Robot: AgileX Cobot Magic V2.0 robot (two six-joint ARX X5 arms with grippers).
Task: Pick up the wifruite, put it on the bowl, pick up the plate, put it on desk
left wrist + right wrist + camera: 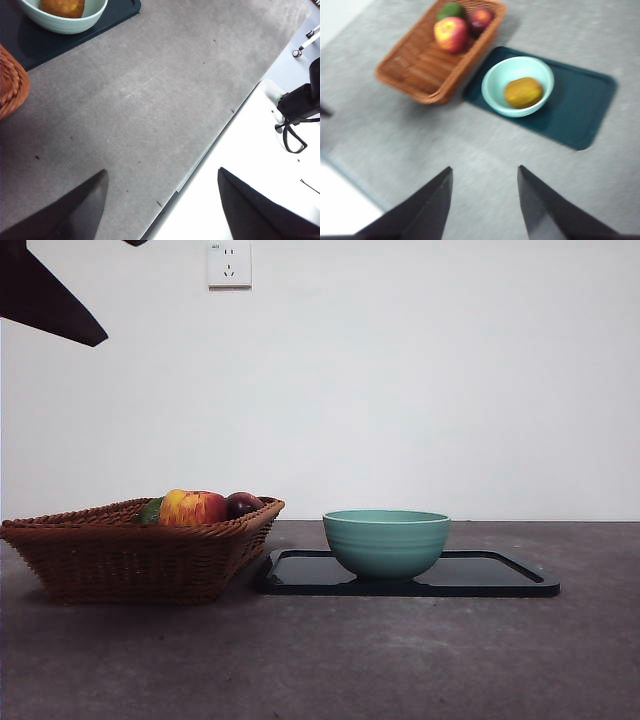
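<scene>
My left gripper [162, 205] hangs above the bare desk [150, 100] near its edge, its 2 jaws spread wide and holding nothing; my right gripper [485, 200] is high over the desk too, jaws apart and empty. The fruit [523, 92] lies inside the bowl [492, 90]; the bowl stands on the dark tray [580, 110], towards the end nearest the basket [420, 70]; the basket holds an apple [451, 34], a dark plum [481, 18] and a green fruit [451, 10].
</scene>
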